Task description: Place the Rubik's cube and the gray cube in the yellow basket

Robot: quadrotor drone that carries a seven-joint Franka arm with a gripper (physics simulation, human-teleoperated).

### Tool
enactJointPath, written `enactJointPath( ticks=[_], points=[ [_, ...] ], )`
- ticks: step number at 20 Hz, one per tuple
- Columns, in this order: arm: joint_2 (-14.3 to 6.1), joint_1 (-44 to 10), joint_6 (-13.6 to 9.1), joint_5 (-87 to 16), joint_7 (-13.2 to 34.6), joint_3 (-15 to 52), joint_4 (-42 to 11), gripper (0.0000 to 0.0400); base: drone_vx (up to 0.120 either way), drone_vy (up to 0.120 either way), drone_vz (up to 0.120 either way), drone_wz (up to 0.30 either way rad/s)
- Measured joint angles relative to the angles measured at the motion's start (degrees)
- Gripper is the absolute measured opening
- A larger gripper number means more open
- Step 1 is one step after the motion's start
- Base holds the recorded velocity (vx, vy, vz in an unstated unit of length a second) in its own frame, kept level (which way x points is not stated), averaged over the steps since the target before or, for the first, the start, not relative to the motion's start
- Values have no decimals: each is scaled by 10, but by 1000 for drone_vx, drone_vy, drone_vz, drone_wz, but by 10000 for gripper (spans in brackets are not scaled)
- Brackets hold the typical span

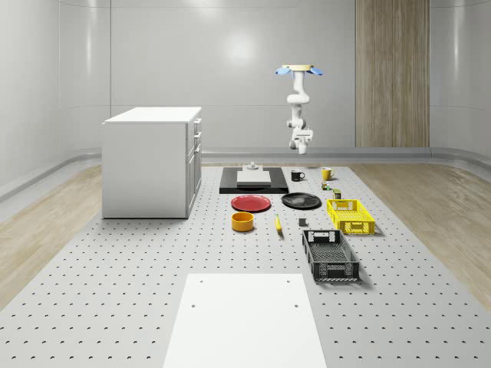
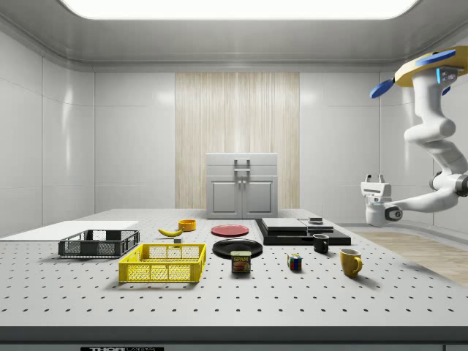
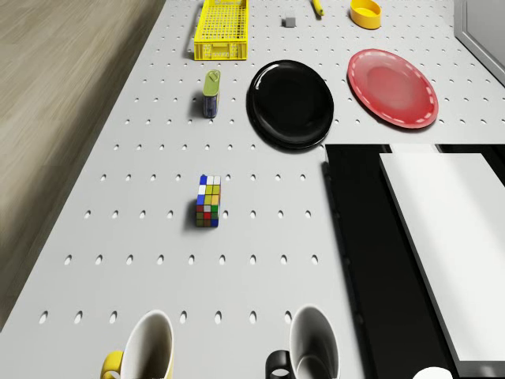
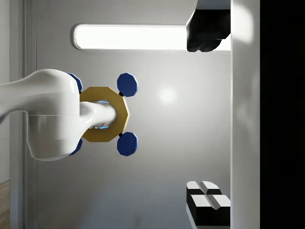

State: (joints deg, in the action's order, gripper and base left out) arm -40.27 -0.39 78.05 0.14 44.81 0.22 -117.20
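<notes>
**Drone up high at the far end, nothing grabbed**

Whole-scene view: my drone [image 1: 299, 70] hovers above the table's [image 1: 115, 307] far end, arm hanging down, gripper [image 1: 301, 150] in the air above the black mug [image 1: 297, 175]. Yellow basket [image 1: 350, 215] sits at about 4 o'clock from the black plate [image 1: 301, 201], the gray cube [image 1: 302, 223] just beside the basket.

Side view: the gripper [image 2: 376, 178] points up with nothing in it, fingers wide apart. Rubik's cube [image 2: 294, 262] sits between the can [image 2: 241, 261] and the yellow mug [image 2: 350, 262].

Drone view: Rubik's cube [image 3: 208, 201] alone on the bare table, can [image 3: 211, 93] and yellow basket [image 3: 222, 30] beyond it at 12 o'clock.

Wrist view: fingertips [image 4: 208, 200] frame the drone [image 4: 104, 114].
</notes>
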Motion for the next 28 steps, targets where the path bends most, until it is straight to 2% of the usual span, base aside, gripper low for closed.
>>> enactJointPath(
  ticks=[18, 28],
  points=[
    [-4, -1, 5, -1, 0, 1, -1, 400, 120, 120, 0, 0],
    [-7, -3, 10, -6, 0, 6, -4, 400, 120, 0, 0, 0]
  ],
)
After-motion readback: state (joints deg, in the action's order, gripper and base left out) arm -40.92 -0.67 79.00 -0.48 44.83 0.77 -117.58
